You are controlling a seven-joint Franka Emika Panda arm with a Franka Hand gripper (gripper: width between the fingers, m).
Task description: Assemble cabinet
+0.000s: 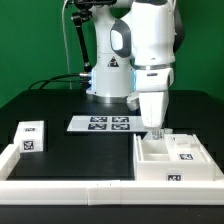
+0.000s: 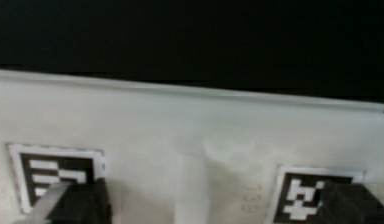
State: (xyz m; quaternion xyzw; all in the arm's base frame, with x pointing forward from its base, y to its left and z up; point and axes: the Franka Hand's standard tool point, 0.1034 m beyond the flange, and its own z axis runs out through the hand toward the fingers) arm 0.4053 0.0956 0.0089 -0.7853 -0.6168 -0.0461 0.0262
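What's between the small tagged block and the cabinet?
Bare black table up to the cabinet, in the exterior view; the marker board sits farther back.

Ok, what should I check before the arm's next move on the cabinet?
1. Pincer down at the cabinet: ok, at its rear edge.
2. Fingers apart with a tagged white panel between them: ok, in the wrist view.
3. Firm hold on the cabinet: not yet.
4. Small block clear of the arm: ok, it sits on the exterior view's left.
5. Marker board flat on the table, clear of the pincer: ok.
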